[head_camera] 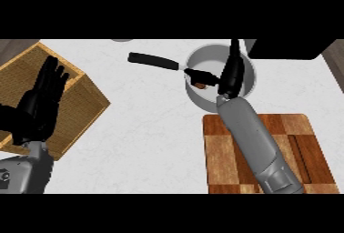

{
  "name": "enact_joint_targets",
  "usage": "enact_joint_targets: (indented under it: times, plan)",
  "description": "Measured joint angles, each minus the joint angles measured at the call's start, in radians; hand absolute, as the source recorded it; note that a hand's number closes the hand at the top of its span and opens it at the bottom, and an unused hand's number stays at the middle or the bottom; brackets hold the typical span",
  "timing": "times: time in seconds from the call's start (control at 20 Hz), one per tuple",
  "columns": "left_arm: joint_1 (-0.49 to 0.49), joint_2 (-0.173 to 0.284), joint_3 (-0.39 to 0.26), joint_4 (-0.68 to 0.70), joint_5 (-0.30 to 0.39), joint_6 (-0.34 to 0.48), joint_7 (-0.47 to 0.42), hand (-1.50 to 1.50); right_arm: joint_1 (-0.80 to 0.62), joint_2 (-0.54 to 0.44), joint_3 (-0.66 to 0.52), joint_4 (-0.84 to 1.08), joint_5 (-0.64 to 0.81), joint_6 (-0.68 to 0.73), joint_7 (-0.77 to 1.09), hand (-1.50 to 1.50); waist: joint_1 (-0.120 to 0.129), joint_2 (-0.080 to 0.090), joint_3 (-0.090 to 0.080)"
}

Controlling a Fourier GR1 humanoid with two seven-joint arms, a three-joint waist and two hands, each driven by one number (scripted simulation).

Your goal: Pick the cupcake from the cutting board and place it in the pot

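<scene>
The right hand reaches over the pot, its thumb and fingers spread open, the cupcake a small brown lump that shows beneath the thumb against the pot's pale interior; whether it rests on the bottom or hangs above it cannot be told from this steep view; the cutting board lies near the pot, below it in the view, under the grey forearm, with no cupcake on it. The step in hand looks like the release, so the sound course is to make sure the cupcake sits inside, keep the hand clear of the rim and of the black handle that juts up-left, and only then lift straight up so nothing is dragged out. The cupcake is too small and too hidden to give its long axis or facing. The left hand rests with straight fingers over the wooden box at the left of the white tabletop.
</scene>
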Motion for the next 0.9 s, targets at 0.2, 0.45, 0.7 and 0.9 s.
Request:
enact_joint_targets:
  times: [0.2,0.45,0.7,0.9]
  plan:
    - [0.012,-0.002,0.007,-0.014,-0.012,0.007,0.015,0.00,0.086,-0.037,-0.023,-0.096,-0.047,0.079,-0.042,-1.50,-0.016,-0.006,-0.001]
    - [0.020,0.002,0.030,-0.002,0.000,-0.018,-0.002,0.00,0.216,-0.092,-0.024,-0.237,-0.084,0.187,-0.052,-1.50,-0.025,-0.010,-0.001]
    - [0.025,-0.005,0.029,-0.015,-0.011,-0.024,0.008,0.00,0.310,-0.166,-0.044,-0.350,-0.109,0.285,-0.033,-1.50,-0.026,-0.010,-0.001]
    - [0.032,-0.016,0.037,-0.025,-0.015,-0.028,0.008,0.00,0.372,-0.190,-0.048,-0.436,-0.102,0.324,-0.006,-1.50,-0.025,-0.010,-0.001]
